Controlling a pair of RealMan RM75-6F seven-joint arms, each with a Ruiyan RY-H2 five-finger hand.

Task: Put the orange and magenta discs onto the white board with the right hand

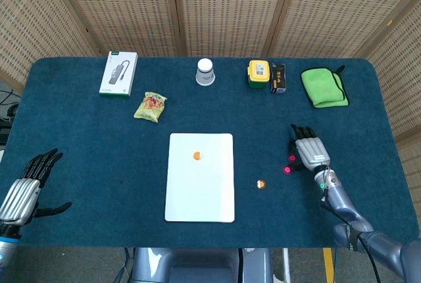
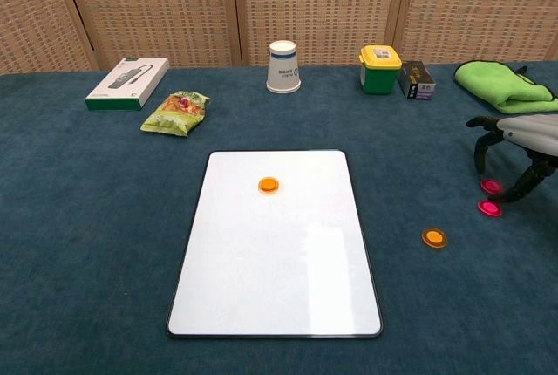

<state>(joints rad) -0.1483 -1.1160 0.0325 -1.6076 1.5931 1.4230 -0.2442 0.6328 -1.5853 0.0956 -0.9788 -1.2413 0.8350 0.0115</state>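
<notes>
Magenta is the colour that matters at this moment: two magenta discs are lying on the blue counter (image 1: 99, 138) just to the left of the right hand (image 1: 311, 153), the nearer magenta disc (image 2: 489, 207) and the farther magenta disc (image 2: 492, 186) sitting close together, both well right of the white board (image 2: 288, 288). That hand is down at counter level right beside them with its fingers apart and arched toward the counter, grasping nothing; in the chest view two dark fingertips (image 2: 479, 164) are pointing down on either side of the pair, but I cannot tell whether any is touching a disc. One loose orange disc (image 2: 434, 237) is lying between the board and the magenta pair, slightly nearer to the robot, while another orange disc (image 2: 268, 185) is already resting on the far part of the board. Judging from this, the pickup turns on closing on a magenta disc right beside the fingers, then carrying it left to the board. The right forearm is reaching in from the near right corner. The left hand (image 1: 25, 187) is waiting at the near left edge, released and fingers spread, far from every disc.
</notes>
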